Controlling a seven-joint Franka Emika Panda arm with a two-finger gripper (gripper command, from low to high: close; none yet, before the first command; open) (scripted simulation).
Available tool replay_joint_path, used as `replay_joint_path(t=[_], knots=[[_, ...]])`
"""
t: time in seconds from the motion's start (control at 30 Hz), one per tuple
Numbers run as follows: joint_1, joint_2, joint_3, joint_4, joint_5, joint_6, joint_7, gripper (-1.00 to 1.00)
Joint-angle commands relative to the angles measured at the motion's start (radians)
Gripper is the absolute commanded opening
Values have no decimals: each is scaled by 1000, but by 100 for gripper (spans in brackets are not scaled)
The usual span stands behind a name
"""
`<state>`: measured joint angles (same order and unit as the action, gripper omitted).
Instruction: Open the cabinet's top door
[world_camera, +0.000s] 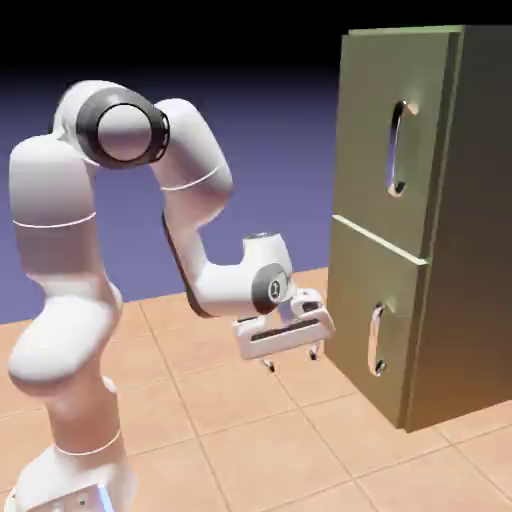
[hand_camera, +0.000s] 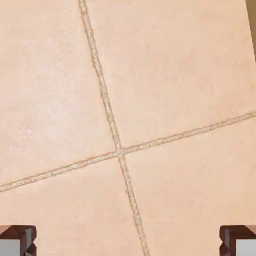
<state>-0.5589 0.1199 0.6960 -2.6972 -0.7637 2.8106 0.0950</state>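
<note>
Since both doors of the cabinet (world_camera: 480, 200) sit closed, the job looks barely begun. The top door (world_camera: 375, 130), the taller panel, lies flush in the front with its long silver handle (world_camera: 394, 150) upright near the panel's three o'clock edge. In the exterior view the cabinet stands at about three o'clock, and that handle is up toward two o'clock. The short lower door (world_camera: 365, 310), with its smaller handle (world_camera: 376, 340), is shut too; it is the one the arm should leave alone.

What remains, as I judge it, is nearly everything: raise the arm (world_camera: 195, 150), turn the claw (world_camera: 291, 366) to face the upper handle, close on it, then swing the door out. The claw hangs lower than that handle, toward five o'clock from the picture's middle, pointing down at the tiled floor (world_camera: 240, 450). A likely slip would be hooking the lower handle on the way up.

As for the claw, its fingers are spread wide, at seven and five o'clock in the hand view, with only floor tiles showing between them. It grasps nothing and touches neither door nor handle.
</note>
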Motion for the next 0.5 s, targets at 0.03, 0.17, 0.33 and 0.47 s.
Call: replay_joint_path(t=[0.03,0.17,0.33,0.47], knots=[[-59,72,73,12,-80,-24,-67,0],[-178,216,217,35,-239,-71,-202,0],[-327,395,399,65,-437,-130,-370,0],[-446,539,544,88,-596,-177,-505,0]])
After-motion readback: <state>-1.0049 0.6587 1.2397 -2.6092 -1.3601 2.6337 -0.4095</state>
